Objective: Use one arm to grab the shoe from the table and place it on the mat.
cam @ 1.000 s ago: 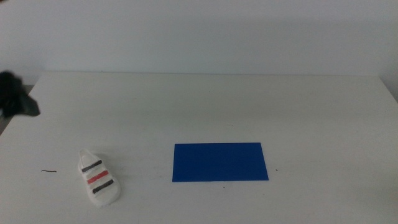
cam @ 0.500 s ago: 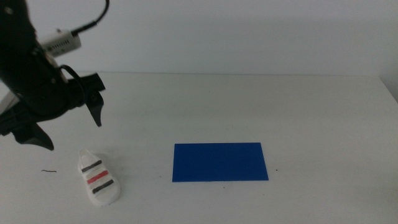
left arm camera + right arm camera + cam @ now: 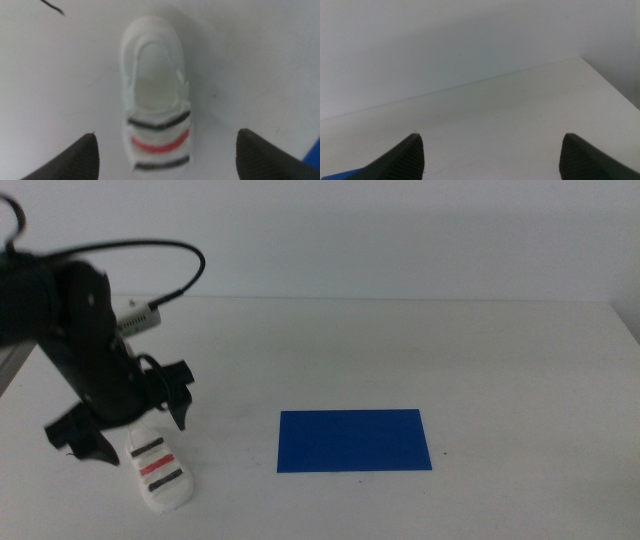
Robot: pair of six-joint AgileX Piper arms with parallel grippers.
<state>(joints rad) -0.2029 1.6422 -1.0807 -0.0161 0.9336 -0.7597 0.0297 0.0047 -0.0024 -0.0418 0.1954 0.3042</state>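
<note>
Over on the left of the surface [image 3: 400, 350], I've swung my left gripper [image 3: 125, 425], jaws spread wide, right above the shoe [image 3: 158, 467], so the grab's next, mat [image 3: 353, 440] empty.

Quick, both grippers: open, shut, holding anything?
Left gripper: open, empty, jaws straddling the shoe.
Right gripper: open, empty, waiting out of the middle view.

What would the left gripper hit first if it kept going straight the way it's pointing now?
Most likely the shoe: the left gripper points down at it, open jaws either side of its strapped part. Height above it is unclear; the table lies beneath.
</note>
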